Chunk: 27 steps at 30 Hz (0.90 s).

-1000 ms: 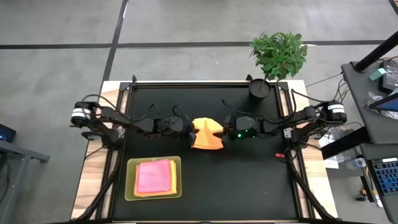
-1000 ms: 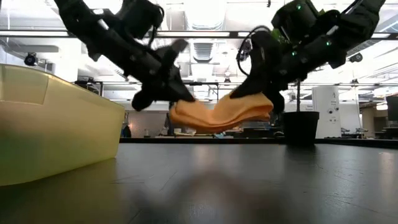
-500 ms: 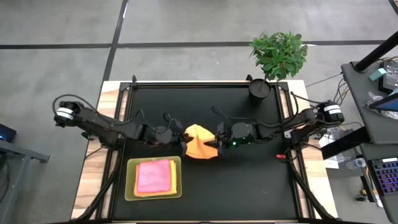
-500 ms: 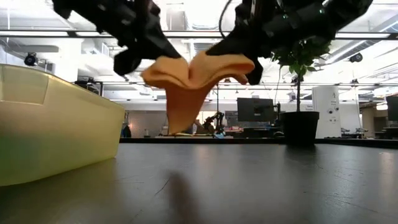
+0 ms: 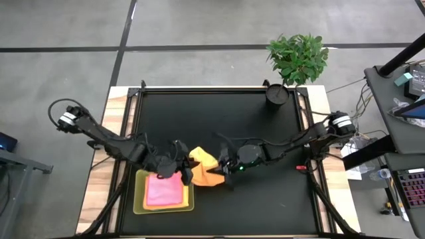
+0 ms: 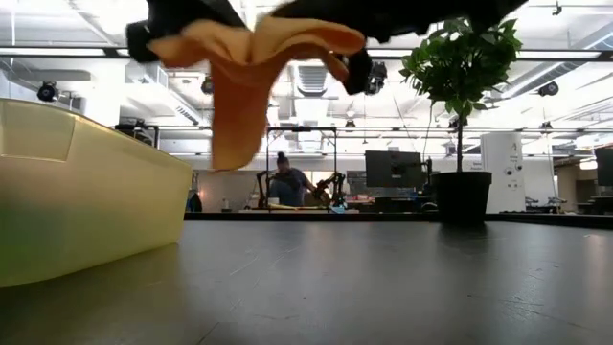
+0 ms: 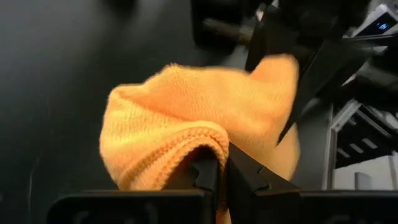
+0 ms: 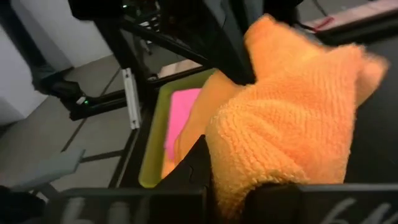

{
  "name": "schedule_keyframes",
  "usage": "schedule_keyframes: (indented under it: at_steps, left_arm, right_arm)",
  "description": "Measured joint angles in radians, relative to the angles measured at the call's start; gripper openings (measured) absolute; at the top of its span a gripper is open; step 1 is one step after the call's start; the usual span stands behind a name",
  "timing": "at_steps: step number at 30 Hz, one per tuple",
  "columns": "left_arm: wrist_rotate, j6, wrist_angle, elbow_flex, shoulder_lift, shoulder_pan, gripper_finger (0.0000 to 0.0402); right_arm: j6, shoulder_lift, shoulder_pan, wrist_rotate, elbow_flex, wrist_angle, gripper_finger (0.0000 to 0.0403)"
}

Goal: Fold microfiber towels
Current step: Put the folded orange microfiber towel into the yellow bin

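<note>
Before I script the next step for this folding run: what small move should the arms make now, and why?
Probably carry the orange towel a little farther over the tray and lower it. Both grippers, left and right, hold it aloft beside the pink towel.

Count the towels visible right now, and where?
3, perhaps more hidden in the stack. The orange towel hangs above the table, pinched between the left gripper and right gripper. The pink towel lies in the tray, with an orange-yellow edge beneath it.

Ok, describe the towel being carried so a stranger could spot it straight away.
Start at the black table, then find the lime-green tray near its front left. Just right of it, both claws hold up an orange towel, the only cloth not lying in the tray.
</note>
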Motion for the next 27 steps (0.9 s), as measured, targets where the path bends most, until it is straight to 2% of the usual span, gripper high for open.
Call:
schedule_keyframes:
  at_steps: [9, 15, 23, 27]
  left_arm:
    - [-0.105, -0.191, -0.271, 0.145, 0.000, -0.198, 0.0000]
    - [-0.115, -0.334, -0.498, 0.232, -0.009, -0.325, 0.0000]
    - [-0.072, -0.452, -0.753, 0.327, -0.034, -0.416, 0.0000]
    - [-0.027, -0.558, -0.928, 0.347, -0.041, -0.457, 0.0000]
  right_arm:
    - [-0.107, 0.208, 0.067, 0.001, 0.268, -0.001, 0.0013]
    - [-0.151, 0.337, 0.082, -0.005, 0.476, -0.012, 0.0013]
    - [-0.191, 0.535, 0.073, -0.005, 0.751, -0.027, 0.0013]
    - [-0.187, 0.674, 0.070, -0.007, 0.915, -0.114, 0.0013]
